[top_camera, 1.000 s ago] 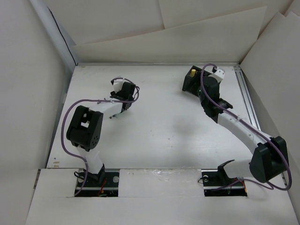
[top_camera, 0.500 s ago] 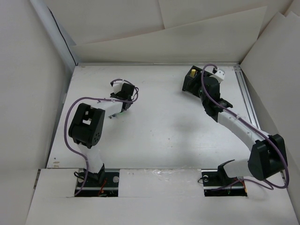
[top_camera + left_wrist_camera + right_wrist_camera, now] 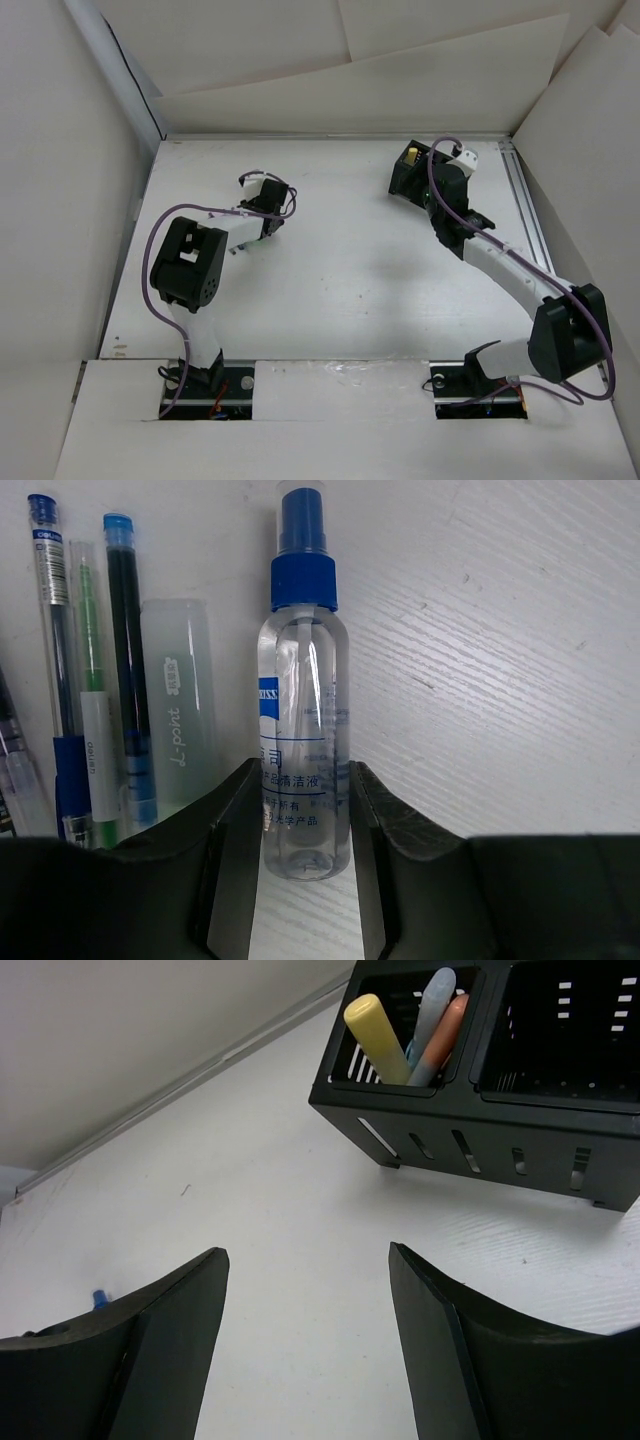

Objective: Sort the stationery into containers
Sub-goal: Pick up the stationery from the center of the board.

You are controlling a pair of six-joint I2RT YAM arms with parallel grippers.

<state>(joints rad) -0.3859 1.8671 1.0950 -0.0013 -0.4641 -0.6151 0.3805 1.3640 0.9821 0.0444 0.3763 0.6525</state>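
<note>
A clear spray bottle [image 3: 303, 680] with a blue cap lies on the table between the fingers of my left gripper [image 3: 304, 768], which press on both its sides. Slim blue and green pens [image 3: 90, 680] and a translucent tube [image 3: 182, 700] lie just left of it. In the top view the left gripper [image 3: 266, 208] is at the table's left middle. My right gripper [image 3: 305, 1250] is open and empty, just short of the black two-compartment container [image 3: 480, 1150], seen from above at the far right [image 3: 404, 182]. Yellow, pale blue and orange markers [image 3: 405, 1035] stand in its left compartment.
White cardboard walls enclose the table at the left, back and right. A metal rail [image 3: 530, 220] runs along the right edge. A small blue tip [image 3: 99, 1298] shows beside the right gripper's left finger. The container's right compartment [image 3: 570, 1020] shows only its slotted walls.
The left arm's elbow has swung up and inward, and its gripper has shifted slightly downward. The right arm has hardly moved.
</note>
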